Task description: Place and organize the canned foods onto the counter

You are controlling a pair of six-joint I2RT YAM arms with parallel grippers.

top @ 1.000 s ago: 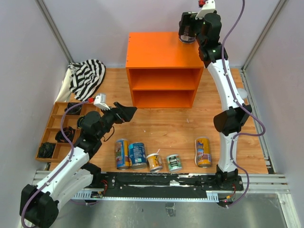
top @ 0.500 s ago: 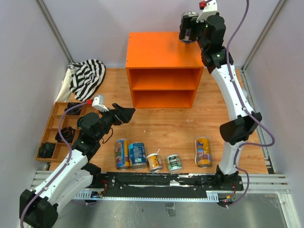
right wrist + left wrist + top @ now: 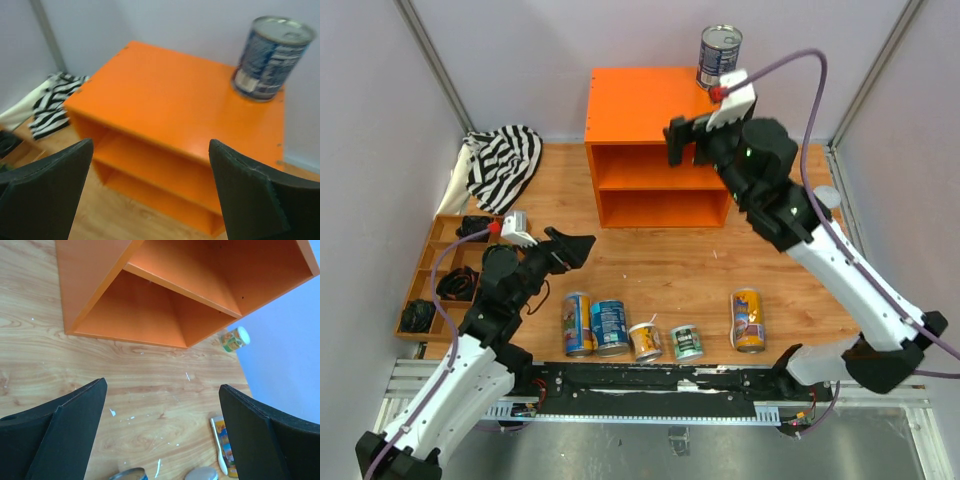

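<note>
In the top view, the orange counter [image 3: 650,105] is seen at the back of the wooden table [image 3: 660,265]. One blue can [image 3: 719,57] is stood upright on the back right corner of the counter's top. The right gripper [image 3: 688,143] is held up near the counter's right front corner, apart from that can. Its jaws are spread wide and nothing is held. The left gripper [image 3: 575,245] is held over the table, in front of the counter and to its left. Its jaws are spread wide too, with nothing between them. Five more cans are seen in a row near the arm bases: a tall yellow can [image 3: 577,323], a wide blue can [image 3: 609,327], a small white-topped can [image 3: 645,341], a small green can [image 3: 686,342] and, a bit apart on the right, a second tall yellow can [image 3: 748,319]. A striped cloth [image 3: 505,160] and a brown tray [image 3: 420,282] are seen on the left.

In the left wrist view, bare wood and the tops of two cans are seen between the two black fingers [image 3: 60,440]. The counter's open front and its middle shelf are seen ahead.

In the right wrist view, the counter's top and the blue can [image 3: 272,57] on its far right corner are seen past the wide-apart fingers [image 3: 45,192].
</note>
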